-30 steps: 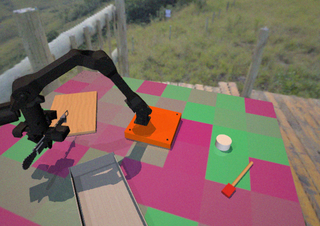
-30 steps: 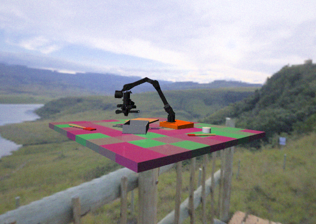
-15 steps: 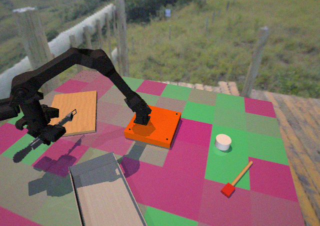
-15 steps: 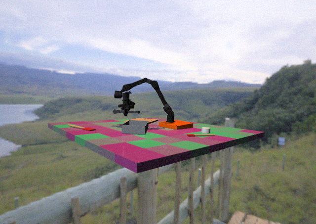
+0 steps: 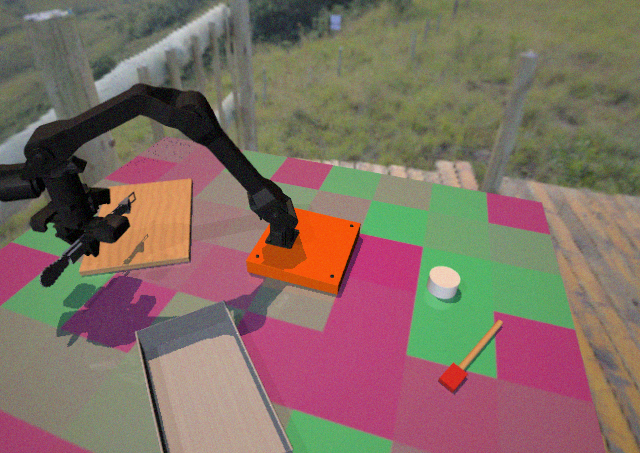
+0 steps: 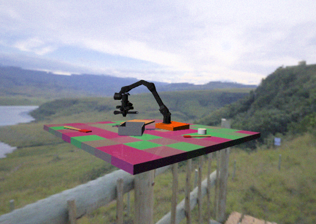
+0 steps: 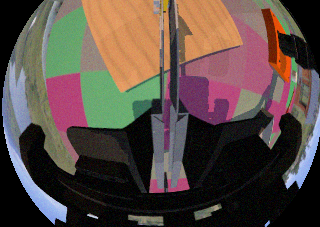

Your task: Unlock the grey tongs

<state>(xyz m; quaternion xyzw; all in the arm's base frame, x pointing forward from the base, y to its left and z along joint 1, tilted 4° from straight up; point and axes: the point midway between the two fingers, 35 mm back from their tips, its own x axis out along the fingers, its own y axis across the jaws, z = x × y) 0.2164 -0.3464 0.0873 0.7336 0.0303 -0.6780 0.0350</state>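
My gripper (image 5: 90, 239) (image 6: 125, 112) (image 7: 163, 111) is shut on the grey tongs (image 5: 121, 203) (image 6: 131, 112) (image 7: 170, 47). It holds them in the air, roughly level, at the near left edge of the wooden board (image 5: 160, 215) (image 6: 140, 120) (image 7: 127, 14). One end of the tongs reaches over the board and casts a thin shadow on it. In the wrist view the two arms lie close together, with a small yellow piece near the far end. The grey roasting tin (image 5: 170, 329) (image 6: 131, 130) stands empty in front of the board.
The arm's orange base (image 5: 320, 252) (image 6: 173, 125) (image 7: 275, 41) sits right of the board. A white cylinder (image 5: 443, 281) (image 6: 201, 130) and a red-headed mallet (image 5: 467, 357) (image 6: 196, 136) lie far right. Another red-tipped tool (image 6: 76, 128) lies at the table's far left.
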